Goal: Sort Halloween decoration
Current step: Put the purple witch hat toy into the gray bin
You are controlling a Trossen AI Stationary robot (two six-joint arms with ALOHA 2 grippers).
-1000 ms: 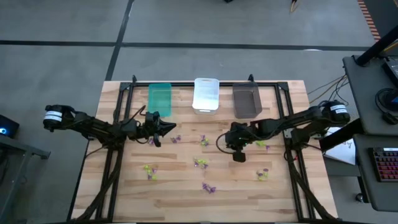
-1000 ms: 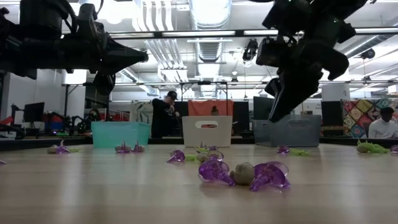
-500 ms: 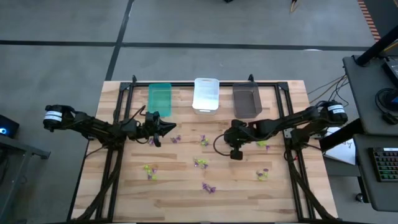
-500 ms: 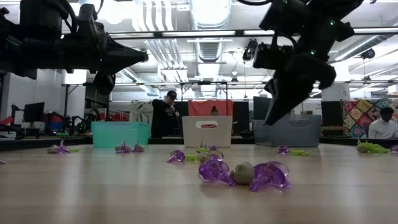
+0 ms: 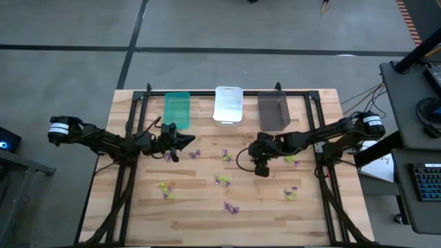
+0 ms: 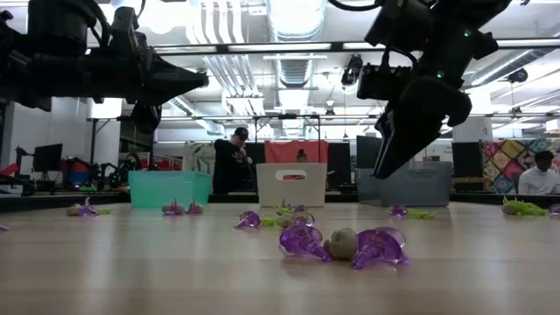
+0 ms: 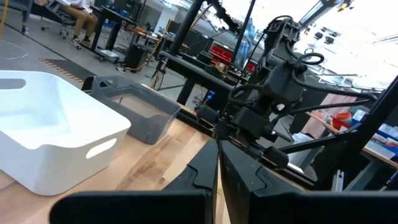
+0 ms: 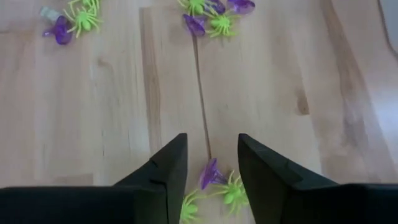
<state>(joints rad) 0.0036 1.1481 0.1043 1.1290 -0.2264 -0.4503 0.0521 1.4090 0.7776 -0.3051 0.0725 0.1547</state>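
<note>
Right hand (image 8: pixel 208 163) hangs released above purple and green trinkets (image 8: pixel 214 183), just before the dark grey bin (image 5: pixel 273 112). Light, stiff, spiky: likely pinch the body. Left hand (image 5: pixel 185 141) clenched, empty.

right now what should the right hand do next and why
Probably lower straight down. The right hand is open and hangs above the table, and a purple and green trinket cluster lies between its fingers. Dropping onto it before closing looks the likely move. The left hand waits shut near the green bin.
</note>
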